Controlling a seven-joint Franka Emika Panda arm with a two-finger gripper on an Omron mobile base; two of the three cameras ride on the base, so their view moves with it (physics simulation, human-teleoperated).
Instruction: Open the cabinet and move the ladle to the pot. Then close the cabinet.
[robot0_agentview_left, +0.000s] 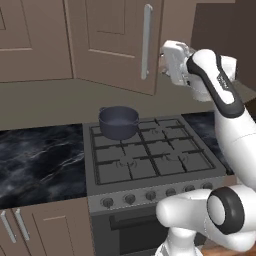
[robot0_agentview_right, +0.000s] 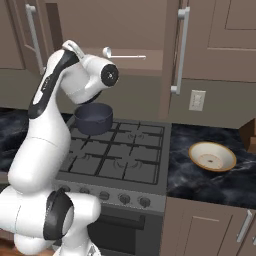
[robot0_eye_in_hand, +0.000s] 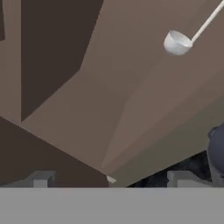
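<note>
A: Cabinet (robot0_agentview_right: 125, 30) first: one, its two doors swung wide, a long silver bar handle (robot0_agentview_right: 181, 50) on each. The right base view looks into it; the left base view gives the face of one open door (robot0_agentview_left: 115, 42).

B: Stove?

A: One gas stove (robot0_agentview_left: 150, 155), a row of knobs along its front edge. One dark marble counter (robot0_agentview_right: 210, 175) on either side of it.

B: Pot?

A: One pot (robot0_agentview_left: 118, 122), dark blue-grey, upright on the back-left burner. In the hand view a sliver of it sits at four o'clock.

B: Anything one side has alone?

A: The right base view has one shallow tan dish (robot0_agentview_right: 212, 156) on the counter at three o'clock of the stove.

B: Ladle?

A: One ladle (robot0_agentview_right: 123, 54), lying on the cabinet's shelf, bowl toward nine o'clock, handle toward three. The hand view puts it at one o'clock.

B: Pincer?

A: One gripper (robot0_eye_in_hand: 111, 180), jaws spread wide and bare, up near the cabinet and apart from the ladle.
</note>
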